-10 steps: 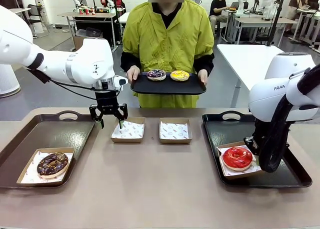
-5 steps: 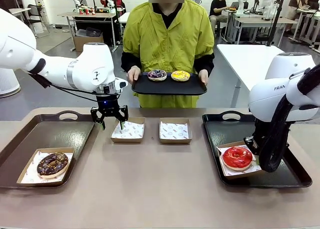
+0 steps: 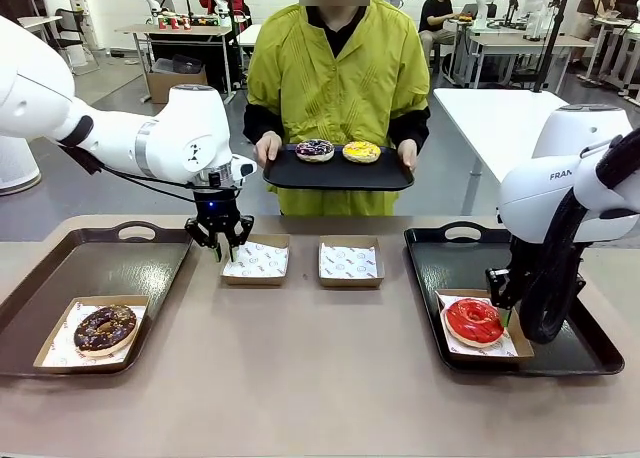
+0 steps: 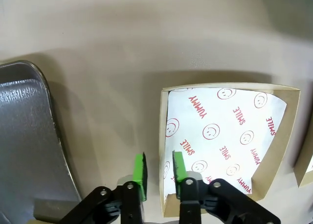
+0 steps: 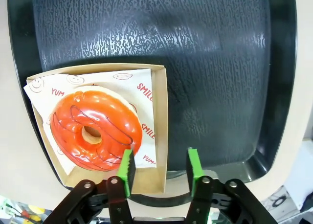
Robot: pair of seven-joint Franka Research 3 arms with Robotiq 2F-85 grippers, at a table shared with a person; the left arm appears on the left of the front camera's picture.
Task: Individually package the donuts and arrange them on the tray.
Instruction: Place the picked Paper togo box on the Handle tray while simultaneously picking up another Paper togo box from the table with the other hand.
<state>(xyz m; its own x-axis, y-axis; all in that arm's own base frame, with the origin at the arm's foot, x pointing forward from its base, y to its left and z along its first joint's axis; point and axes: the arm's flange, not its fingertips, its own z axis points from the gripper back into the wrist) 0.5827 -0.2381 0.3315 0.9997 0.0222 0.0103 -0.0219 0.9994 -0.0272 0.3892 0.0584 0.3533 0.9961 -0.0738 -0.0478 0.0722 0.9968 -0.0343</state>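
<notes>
My left gripper (image 3: 222,244) (image 4: 159,170) hangs low over the left wall of an empty paper-lined box (image 3: 256,260) (image 4: 225,136). Its fingers stand narrowly apart astride that wall, still open. A chocolate donut (image 3: 104,328) lies boxed on the left tray (image 3: 100,263). The red donut (image 3: 473,320) (image 5: 95,130) rests in its box on the right tray (image 3: 565,288) (image 5: 220,62). My right gripper (image 3: 498,290) (image 5: 160,165) is open, its fingers either side of that box's wall. The person holds a black tray (image 3: 338,174) carrying the purple sprinkled donut (image 3: 314,149) and the yellow donut (image 3: 361,151).
A second empty lined box (image 3: 350,261) sits mid-table, its corner showing as a cardboard edge (image 4: 305,165) in the left wrist view. The left tray's rim (image 4: 46,116) lies close beside my left fingers. Bare tabletop (image 3: 300,368) stretches along the near side.
My left gripper has narrowed from wide open and settled lower at the empty box's left wall. The red donut's box has dropped from tilted to flat on the right tray.
</notes>
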